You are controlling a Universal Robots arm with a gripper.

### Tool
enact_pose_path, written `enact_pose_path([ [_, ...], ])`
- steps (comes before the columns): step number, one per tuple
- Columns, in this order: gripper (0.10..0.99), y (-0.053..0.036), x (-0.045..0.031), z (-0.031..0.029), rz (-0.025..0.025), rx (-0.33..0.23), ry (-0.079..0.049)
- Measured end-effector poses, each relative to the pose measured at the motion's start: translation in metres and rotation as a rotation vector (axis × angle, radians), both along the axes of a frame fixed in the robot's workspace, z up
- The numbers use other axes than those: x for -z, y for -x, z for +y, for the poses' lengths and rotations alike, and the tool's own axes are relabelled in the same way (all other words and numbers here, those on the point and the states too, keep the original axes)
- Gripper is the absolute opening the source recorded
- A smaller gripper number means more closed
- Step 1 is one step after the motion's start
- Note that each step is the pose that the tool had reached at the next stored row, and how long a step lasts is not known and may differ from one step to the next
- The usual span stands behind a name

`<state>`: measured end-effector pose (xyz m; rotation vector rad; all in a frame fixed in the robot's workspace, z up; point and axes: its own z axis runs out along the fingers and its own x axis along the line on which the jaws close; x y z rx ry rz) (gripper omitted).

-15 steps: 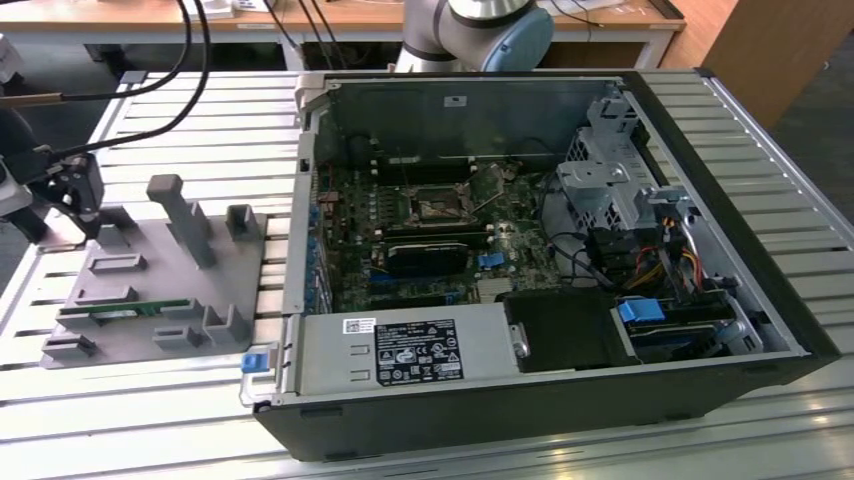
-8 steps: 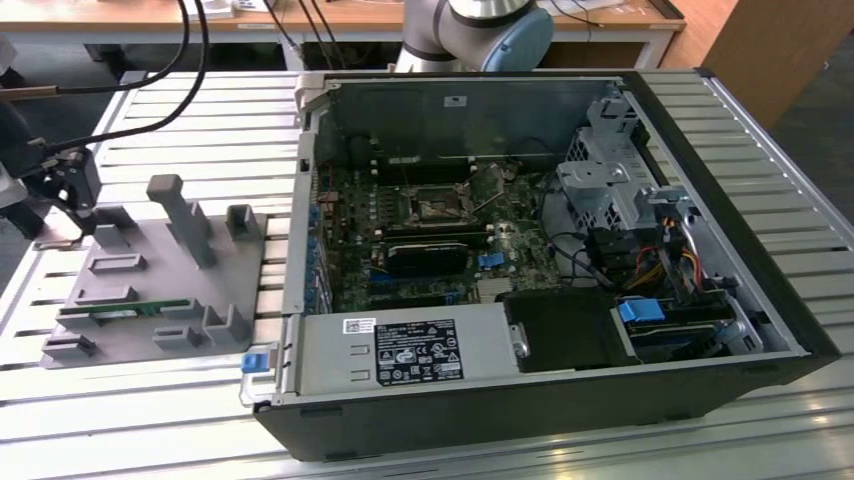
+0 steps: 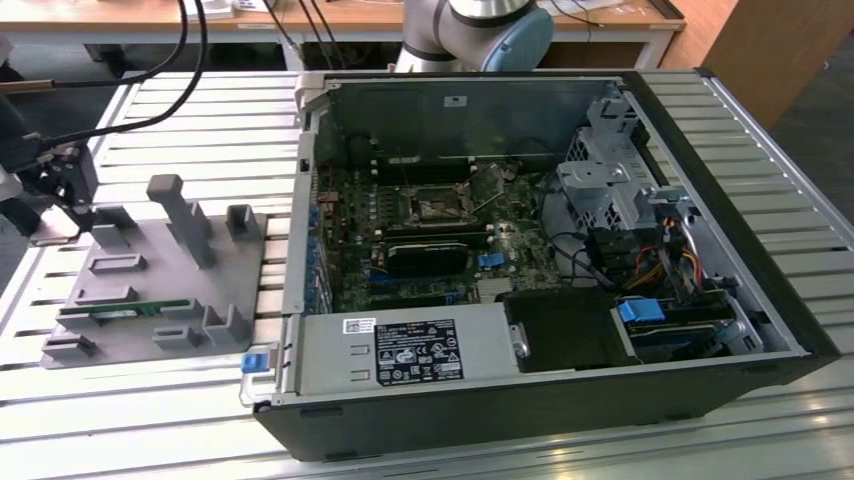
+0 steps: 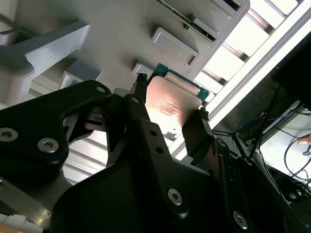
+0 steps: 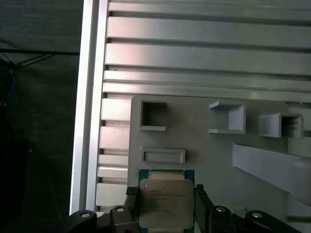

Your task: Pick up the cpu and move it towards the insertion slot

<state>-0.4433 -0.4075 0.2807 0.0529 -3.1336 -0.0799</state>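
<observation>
- Already the gripper (image 5: 166, 209) clamps the cpu (image 5: 165, 198) by two sides, right above the grey fixture plate (image 5: 218, 155).
- The insertion slot (image 3: 437, 207) lies well away from the gripper, so the carry looks undone.

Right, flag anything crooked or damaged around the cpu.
Nothing stands out. In the first wrist view the cpu sits square between the fingers of the claw, edges parallel to them, over the grey fixture plate; no tilt or damage shows.
</observation>
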Motion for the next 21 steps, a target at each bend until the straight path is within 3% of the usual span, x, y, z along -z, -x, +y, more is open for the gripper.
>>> enact_pose_path([
  [21, 0.541, 0.0, -0.013, 0.0006, 0.0001, 0.0, 0.0],
])
